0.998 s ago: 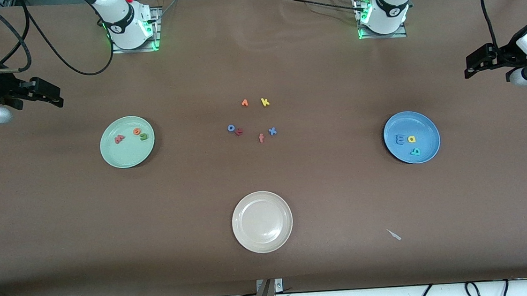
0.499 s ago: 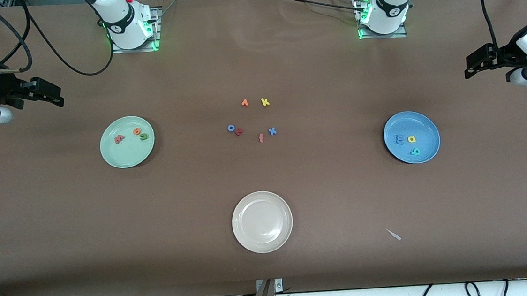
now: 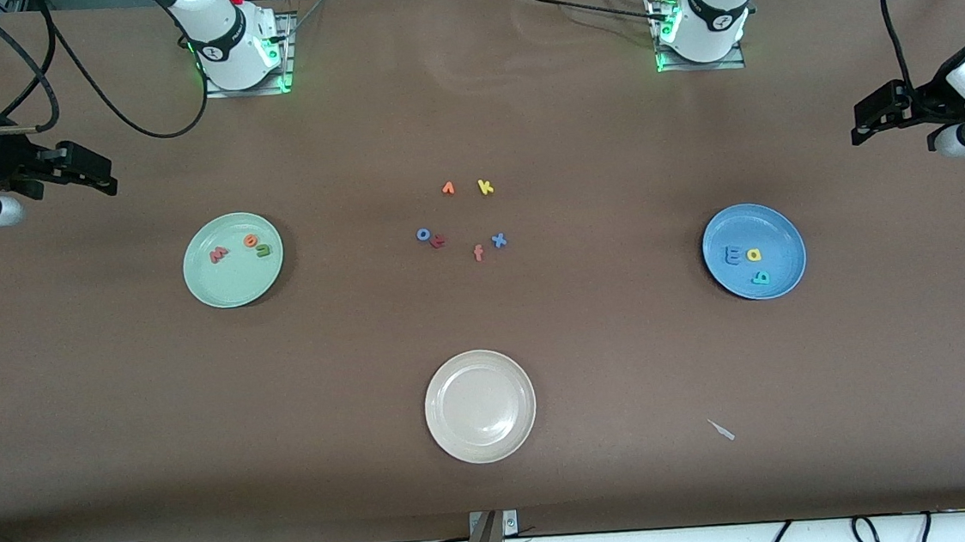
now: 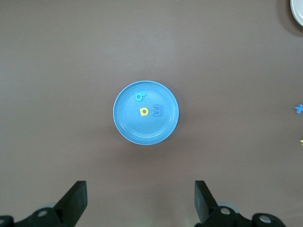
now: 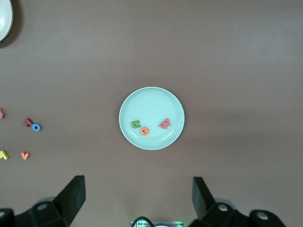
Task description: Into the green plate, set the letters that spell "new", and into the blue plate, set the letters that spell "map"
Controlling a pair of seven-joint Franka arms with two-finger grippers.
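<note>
Since both words appear fully sorted, the table reads as a finished lot. The green plate (image 3: 233,260), toward the right arm's end, holds the pinkish-red w (image 3: 219,255), orange e (image 3: 250,240) and olive-green n (image 3: 263,250), the e and n just beside each other, the w apart. The blue plate (image 3: 754,250), toward the left arm's end, holds the blue m (image 3: 732,256), yellow a (image 3: 753,256) and teal p (image 3: 759,278), clustered near its middle. The left gripper (image 4: 140,201) hangs high, roughly over the blue plate, fingers spread wide and empty; the right gripper (image 5: 137,198) hangs likewise over the green plate, wide and empty; both arms look parked, waiting. Spare letters sit mid-table, presumably as distractors: an orange v (image 3: 448,188), yellow k (image 3: 485,187), blue o (image 3: 423,234) with a dark red letter (image 3: 438,241) touching it, a pink f (image 3: 478,253) and blue x (image 3: 498,240). The cream-white plate (image 3: 480,405), nearest the front camera, holds nothing. A small pale scrap (image 3: 722,430) lies nearby. No brands or labels are legible; the foam letters are the only readable characters.
</note>
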